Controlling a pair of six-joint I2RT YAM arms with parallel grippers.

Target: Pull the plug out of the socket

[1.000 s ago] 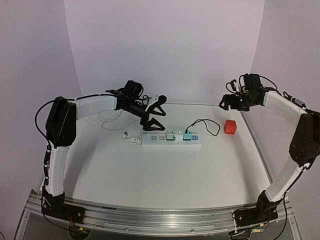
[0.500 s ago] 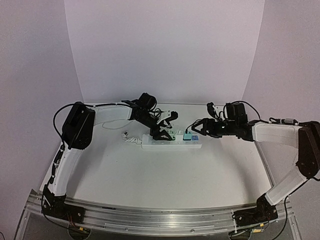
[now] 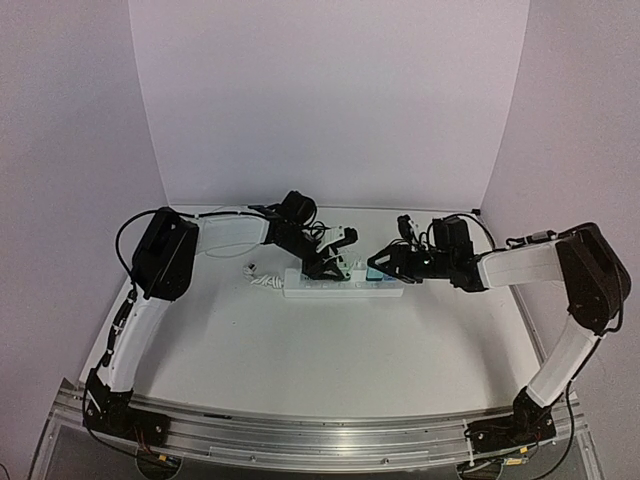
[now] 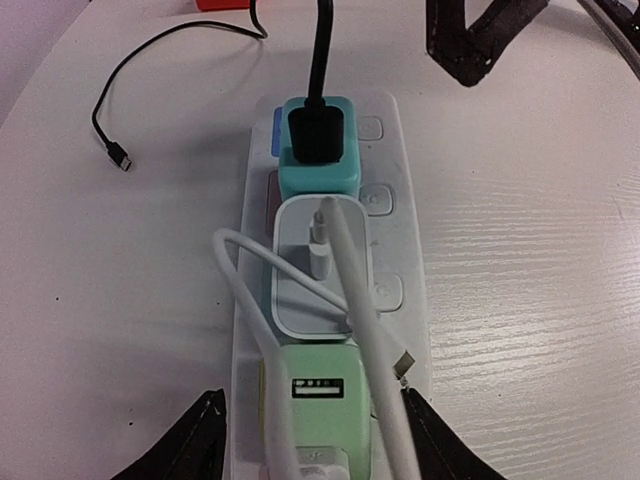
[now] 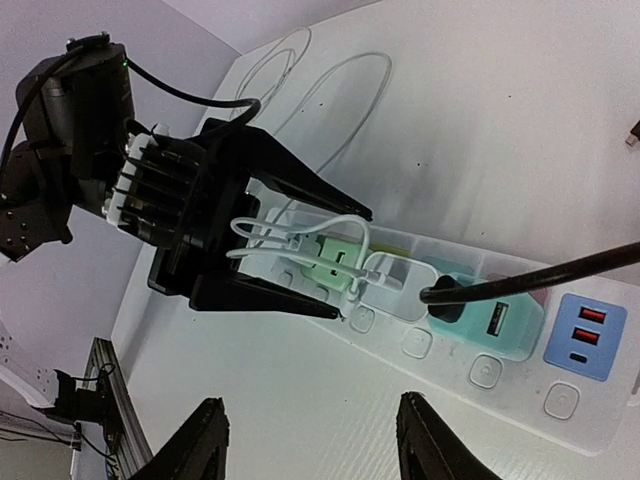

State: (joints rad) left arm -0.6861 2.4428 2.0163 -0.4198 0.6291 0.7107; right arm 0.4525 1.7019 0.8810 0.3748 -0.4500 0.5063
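Note:
The socket (image 3: 345,289) is a long white strip lying across the table's middle. Three plugs sit in it side by side: a pale green plug (image 4: 325,400), a white plug (image 4: 300,290) and a teal plug (image 4: 318,172) with a black cable. My left gripper (image 4: 310,398) is open, its black fingers straddling the strip on either side of the green plug with a gap to it. White cables drape over that plug. My right gripper (image 5: 310,402) is open over bare table, just short of the socket (image 5: 500,385) and facing the left gripper (image 5: 250,240).
The strip's white cord (image 3: 262,277) coils at its left end. The black cable's loose end (image 4: 118,158) lies on the table beyond the strip. A red block (image 4: 222,4) shows at the far edge of the left wrist view.
Both arms have swung in from the sides and dropped to the strip. The left jaws have narrowed around the green plug; the right jaws have also narrowed.

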